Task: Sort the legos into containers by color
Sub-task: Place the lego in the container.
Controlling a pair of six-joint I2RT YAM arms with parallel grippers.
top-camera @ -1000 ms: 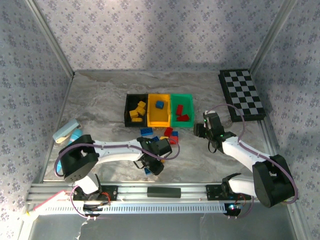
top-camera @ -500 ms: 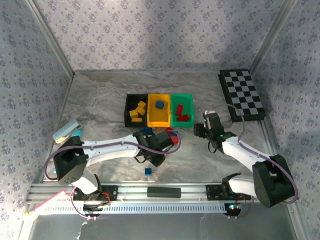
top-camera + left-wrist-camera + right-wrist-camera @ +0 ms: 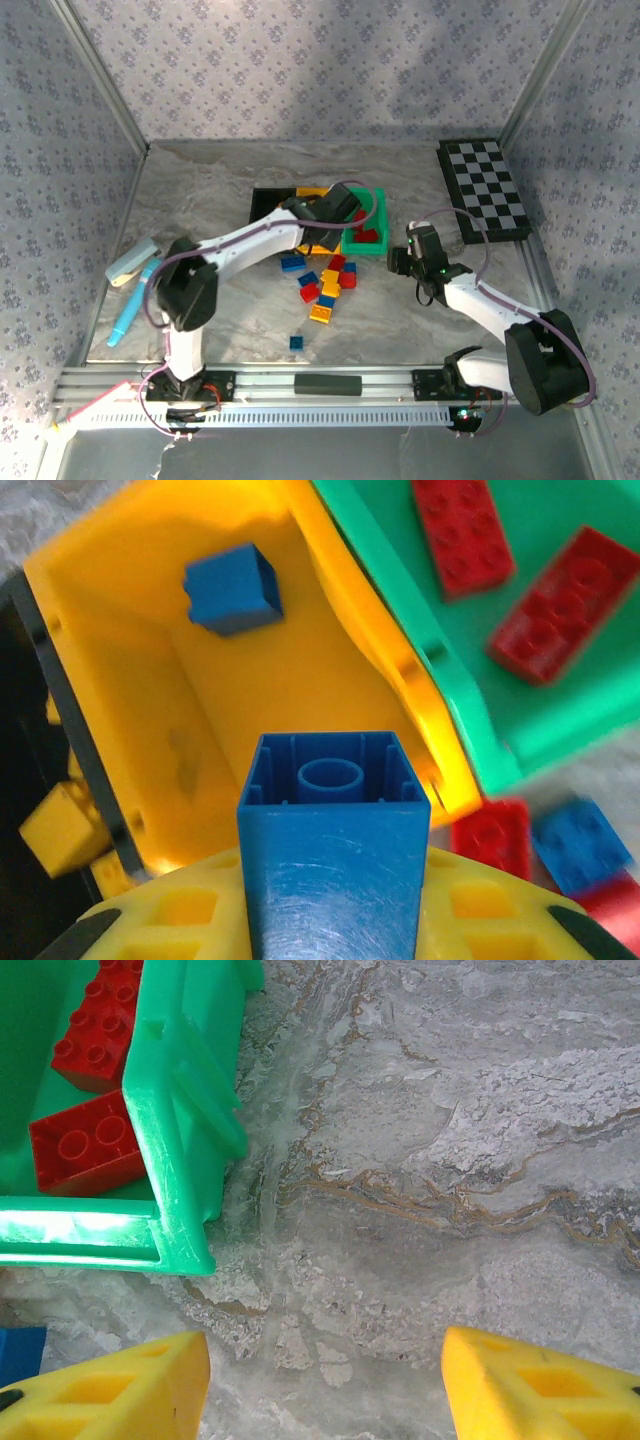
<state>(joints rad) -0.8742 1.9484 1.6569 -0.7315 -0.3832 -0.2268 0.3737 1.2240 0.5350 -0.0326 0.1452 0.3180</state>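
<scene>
Left gripper [image 3: 333, 880], lower centre of the left wrist view: the jaws are closed on the held blue brick [image 3: 333, 780], whose hollow underside faces the camera. Directly beyond it, in the middle of the frame, lies the yellow bin [image 3: 300, 690], with one blue brick [image 3: 232, 588] on its floor at upper left. To the right sits the green bin [image 3: 450, 640] holding two red bricks [image 3: 565, 605]. At the left edge is the black bin [image 3: 20, 730] with yellow bricks [image 3: 60, 825]. In the top view the left gripper [image 3: 335, 205] hangs over the row of bins at centre frame. The loose legos [image 3: 325, 280] lie on the marble table [image 3: 200, 200] just below them, and one blue piece [image 3: 297, 342] lies apart, lower down. Right gripper [image 3: 325, 1390], bottom of the right wrist view: the jaws stand partly open with nothing between them, over bare table beside the green bin's corner [image 3: 170, 1160]. In the top view it [image 3: 397, 262] is right of centre.
</scene>
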